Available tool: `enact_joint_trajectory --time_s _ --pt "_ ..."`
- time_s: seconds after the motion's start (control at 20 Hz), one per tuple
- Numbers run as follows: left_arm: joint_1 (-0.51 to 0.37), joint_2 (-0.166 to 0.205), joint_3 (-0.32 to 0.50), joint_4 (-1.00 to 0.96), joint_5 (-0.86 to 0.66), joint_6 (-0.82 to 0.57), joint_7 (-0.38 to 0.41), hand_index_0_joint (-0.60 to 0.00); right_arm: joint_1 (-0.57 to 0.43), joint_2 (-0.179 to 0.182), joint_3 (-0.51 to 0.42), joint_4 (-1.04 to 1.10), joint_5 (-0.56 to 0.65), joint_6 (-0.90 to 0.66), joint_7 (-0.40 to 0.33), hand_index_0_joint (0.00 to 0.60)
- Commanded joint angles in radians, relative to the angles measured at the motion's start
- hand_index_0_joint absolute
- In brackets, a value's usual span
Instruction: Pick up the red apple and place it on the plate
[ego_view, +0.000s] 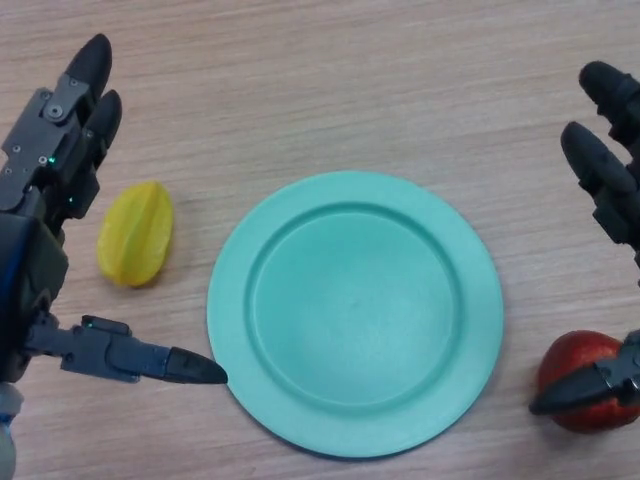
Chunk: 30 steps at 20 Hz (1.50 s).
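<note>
A red apple (578, 368) lies on the wooden table at the lower right, right of the plate. A teal plate (356, 310) sits in the middle with nothing on it. My right hand (612, 165) is at the right edge with its fingers straight above the apple; its thumb (580, 390) is raised over the apple's front. My left hand (50, 180) is at the left edge, open, with its thumb (160, 360) reaching toward the plate's left rim.
A yellow starfruit (136, 232) lies between my left hand's fingers and thumb, left of the plate. The wooden table (330, 90) extends beyond the plate at the top.
</note>
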Motion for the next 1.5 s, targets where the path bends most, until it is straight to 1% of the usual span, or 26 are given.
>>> enact_joint_trajectory --time_s 0.05,0.1,0.15,0.2,0.25,0.3,0.35,0.4,0.45,0.5,0.55,0.6,0.7,0.75,0.8,0.85,0.95,1.0,1.05,1.1,1.15,1.2,1.25,1.3,1.35,1.5 --pt "-0.008 0.025 0.058 -0.025 0.022 -0.161 0.047 0.0 0.043 0.006 -0.088 0.046 -0.057 -0.328 0.101 0.0" --pt "-0.008 0.026 0.06 -0.021 0.022 -0.163 0.047 0.0 0.055 0.01 -0.097 0.079 -0.076 -0.384 0.125 0.0" --pt "-0.011 0.029 0.067 -0.013 0.022 -0.167 0.046 0.0 0.083 0.021 -0.122 0.167 -0.129 -0.538 0.174 0.0" --pt "-0.013 0.03 0.07 -0.008 0.024 -0.173 0.047 0.0 0.091 0.024 -0.131 0.216 -0.162 -0.615 0.186 0.0" --pt "-0.016 0.033 0.079 -0.006 0.017 -0.174 0.047 0.0 0.103 0.028 -0.15 0.326 -0.207 -0.761 0.196 0.0" --pt "-0.017 0.033 0.08 -0.006 0.018 -0.175 0.049 0.0 0.103 0.025 -0.157 0.381 -0.234 -0.824 0.191 0.0" --pt "-0.019 0.033 0.078 -0.007 0.021 -0.179 0.053 0.0 0.095 0.013 -0.168 0.516 -0.31 -0.975 0.165 0.0" --pt "-0.019 0.033 0.076 -0.005 0.025 -0.182 0.055 0.0 0.09 0.003 -0.169 0.573 -0.349 -1.027 0.143 0.0" --pt "-0.02 0.033 0.072 0.0 0.028 -0.187 0.056 0.0 0.079 -0.016 -0.16 0.685 -0.424 -1.106 0.094 0.0" --pt "-0.022 0.034 0.07 0.001 0.031 -0.187 0.057 0.0 0.074 -0.026 -0.152 0.732 -0.46 -1.133 0.066 0.0" --pt "-0.029 0.036 0.064 0.004 0.041 -0.189 0.064 0.0 0.06 -0.045 -0.136 0.822 -0.543 -1.177 -0.004 0.0" --pt "-0.029 0.036 0.063 0.003 0.041 -0.188 0.064 0.0 0.057 -0.053 -0.122 0.844 -0.563 -1.178 -0.035 0.0" --pt "-0.029 0.036 0.062 0.002 0.041 -0.188 0.064 0.0 0.052 -0.059 -0.106 0.862 -0.582 -1.169 -0.07 0.2" --pt "-0.028 0.036 0.061 0.0 0.04 -0.188 0.064 0.0 0.05 -0.064 -0.093 0.871 -0.602 -1.15 -0.1 0.349" --pt "-0.025 0.034 0.062 -0.003 0.038 -0.187 0.062 0.0 0.048 -0.069 -0.082 0.879 -0.626 -1.131 -0.13 0.45" --pt "-0.013 0.028 0.065 -0.006 0.033 -0.19 0.061 0.0 0.043 -0.09 -0.067 0.903 -0.717 -1.109 -0.221 0.598" --pt "-0.009 0.026 0.076 0.003 0.034 -0.202 0.07 0.0 0.053 -0.104 -0.071 0.886 -0.765 -1.095 -0.238 0.6" --pt "-0.007 0.027 0.08 0.005 0.034 -0.206 0.071 0.0 0.054 -0.107 -0.076 0.867 -0.77 -1.088 -0.236 0.6" --pt "-0.003 0.027 0.086 0.008 0.034 -0.209 0.07 0.0 0.06 -0.103 -0.084 0.821 -0.741 -1.066 -0.213 0.6" --pt "0.0 0.025 0.087 0.005 0.036 -0.209 0.069 0.0 0.066 -0.089 -0.083 0.766 -0.68 -1.027 -0.18 0.6" --pt "0.007 0.024 0.085 -0.003 0.038 -0.205 0.059 0.0 0.069 -0.055 -0.076 0.65 -0.566 -0.933 -0.127 0.6" --pt "0.011 0.023 0.085 -0.007 0.035 -0.206 0.049 0.0 0.066 -0.042 -0.068 0.577 -0.545 -0.879 -0.113 0.6" --pt "0.016 0.021 0.087 -0.015 0.028 -0.202 0.033 0.0 0.046 -0.023 -0.043 0.465 -0.514 -0.797 -0.097 0.6" --pt "0.018 0.021 0.087 -0.018 0.028 -0.202 0.025 0.0 0.022 -0.021 -0.018 0.424 -0.521 -0.766 -0.099 0.6" --pt "0.019 0.02 0.087 -0.022 0.031 -0.201 0.014 0.0 -0.033 -0.024 0.036 0.379 -0.549 -0.722 -0.12 0.6" --pt "0.012 0.024 0.092 -0.052 0.012 -0.173 -0.002 0.0 -0.157 -0.021 0.195 0.366 -0.607 -0.587 -0.141 0.6"
